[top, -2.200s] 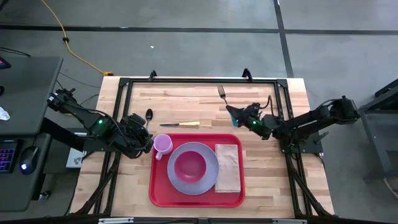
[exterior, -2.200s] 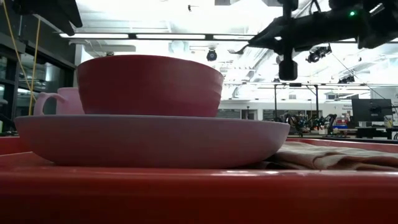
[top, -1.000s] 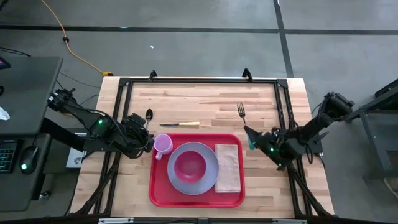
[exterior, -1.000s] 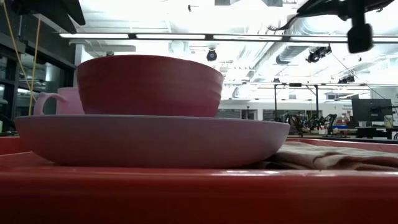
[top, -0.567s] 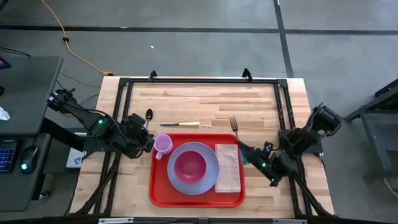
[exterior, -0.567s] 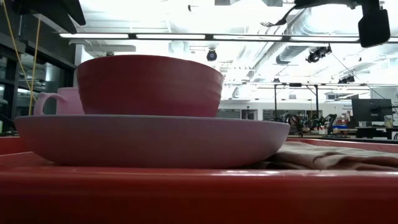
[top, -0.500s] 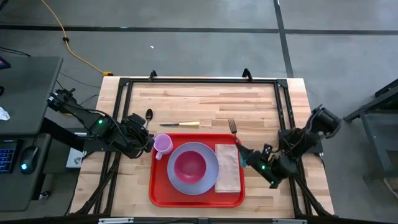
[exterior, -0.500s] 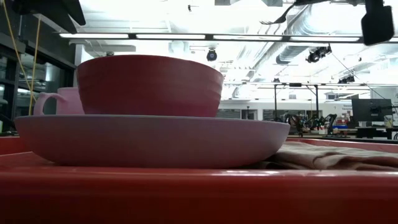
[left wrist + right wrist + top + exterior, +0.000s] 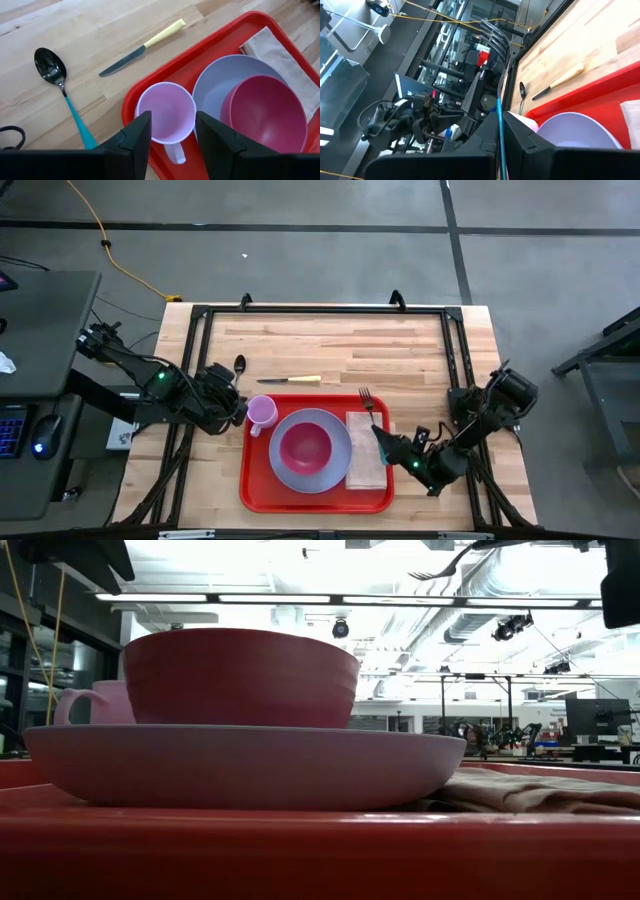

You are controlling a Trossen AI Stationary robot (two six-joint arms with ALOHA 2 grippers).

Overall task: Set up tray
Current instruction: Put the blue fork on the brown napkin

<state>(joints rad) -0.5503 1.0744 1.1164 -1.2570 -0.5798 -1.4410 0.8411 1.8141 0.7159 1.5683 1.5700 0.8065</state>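
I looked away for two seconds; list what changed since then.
The right gripper, shut on the fork, carried it from the table's far side toward the tray, now over the napkin. The left gripper, spoon, knife stayed put.

High: straight down over the whole bench.
Low: level, close against tray rim.
Both share: tray.

My left arm reaches in low from the left edge of the bench, its left gripper angled downward and waiting with its fingers parted. My right arm folds back sharply at the elbow along the right edge of the bench, forearm angled inward, its right gripper with fingers pressed tight on a thin handle.
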